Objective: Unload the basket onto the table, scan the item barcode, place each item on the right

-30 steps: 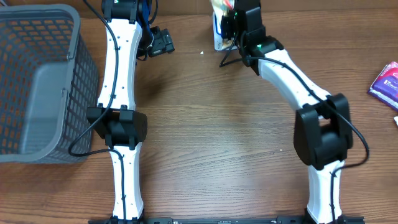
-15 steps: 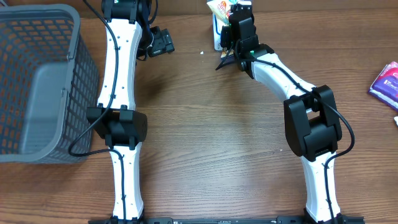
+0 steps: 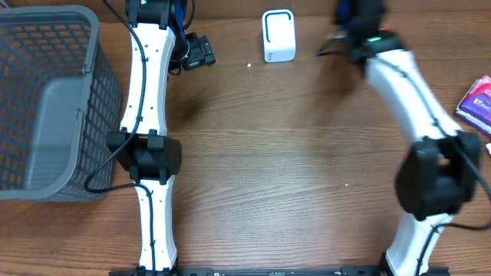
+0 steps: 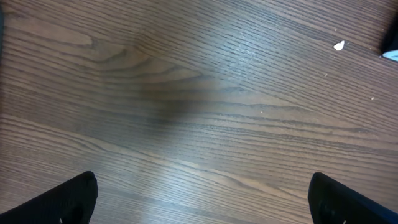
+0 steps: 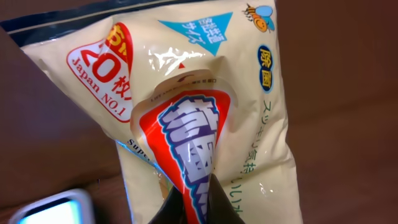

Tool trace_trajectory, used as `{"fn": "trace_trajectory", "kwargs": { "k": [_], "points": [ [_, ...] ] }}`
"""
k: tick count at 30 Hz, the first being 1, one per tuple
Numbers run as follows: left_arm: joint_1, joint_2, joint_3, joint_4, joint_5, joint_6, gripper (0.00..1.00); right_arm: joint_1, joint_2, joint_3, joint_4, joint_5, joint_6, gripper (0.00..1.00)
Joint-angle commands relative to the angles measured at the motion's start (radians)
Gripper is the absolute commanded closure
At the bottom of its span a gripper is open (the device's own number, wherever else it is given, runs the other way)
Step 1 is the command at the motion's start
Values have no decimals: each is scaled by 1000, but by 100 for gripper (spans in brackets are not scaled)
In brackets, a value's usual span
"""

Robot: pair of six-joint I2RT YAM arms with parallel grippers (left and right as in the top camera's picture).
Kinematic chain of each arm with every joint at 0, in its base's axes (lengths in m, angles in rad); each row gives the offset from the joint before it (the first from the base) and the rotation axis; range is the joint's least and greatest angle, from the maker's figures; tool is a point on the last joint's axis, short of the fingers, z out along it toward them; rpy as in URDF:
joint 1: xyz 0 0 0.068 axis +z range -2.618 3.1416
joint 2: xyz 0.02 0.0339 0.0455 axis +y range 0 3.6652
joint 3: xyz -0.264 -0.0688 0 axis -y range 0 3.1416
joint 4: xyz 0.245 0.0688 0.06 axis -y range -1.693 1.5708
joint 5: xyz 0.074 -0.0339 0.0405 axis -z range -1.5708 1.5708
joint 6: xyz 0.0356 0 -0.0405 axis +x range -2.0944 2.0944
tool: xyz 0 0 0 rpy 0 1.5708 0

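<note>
1. Near the middle of the table's [image 3: 268, 153] far edge: scanner [image 3: 278, 35].
2. Left of the scanner, well apart: basket [image 3: 107, 84].
3. Just left of the scanner: crumb [image 3: 249, 64].
4. Right of the scanner: bag [image 5: 249, 112], pinched in the right gripper [image 5: 200, 193].
5. Far right of the scanner, at the table's side edge: packet [image 3: 477, 103].

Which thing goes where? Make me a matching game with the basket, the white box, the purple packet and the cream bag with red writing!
Things:
1. grey basket
2. white device
3. purple packet
4. cream bag

Places, as the overhead view shows them:
A. pinched in the shut right gripper
B. far left
C. far right edge
D. top middle, standing by itself

Pairs: 1-B, 2-D, 3-C, 4-A
</note>
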Motion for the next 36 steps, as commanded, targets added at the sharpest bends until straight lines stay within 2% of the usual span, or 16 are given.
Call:
{"fn": "trace_trajectory", "kwargs": {
  "k": [1,5,7,9,13,20,23,25,27,28,29,30,31,32,36],
  "points": [
    [7,-21,5,-2,11,-6,1,-169,-51,24,-135,138,111,96],
    [7,-21,5,-2,11,-6,0,-343,-41,23,-354,116,324,96],
    [7,-21,5,1,11,-7,0,-468,-30,23,-439,22,381,96],
    [7,-21,5,2,11,-7,0,-555,-25,23,-469,-43,381,96],
    [7,-21,5,0,11,-7,0,-660,-7,23,-475,-47,380,96],
    [7,-21,5,-2,11,-9,0,-719,81,23,-452,-58,370,96],
    [7,-21,5,-2,11,-9,0,-737,105,23,-454,-44,370,90],
    [7,-21,5,-2,11,-10,1,-759,111,22,-468,-14,370,78],
    [6,-21,5,-2,11,-9,0,-775,111,23,-472,-8,369,74],
    [5,-21,5,-2,11,-10,1,-793,111,23,-480,-9,369,64],
    [4,-21,5,-2,11,-10,0,-801,111,23,-490,-9,369,47],
    [3,-21,5,-2,11,-10,0,-809,111,23,-498,-9,369,37],
    [3,-21,5,-2,11,-10,0,-812,111,23,-501,-9,369,33],
    [3,-21,5,-2,11,-10,0,-814,106,25,-512,-4,369,21],
    [3,-21,5,-2,11,-10,0,-815,74,26,-509,0,369,0]
  ]
}}
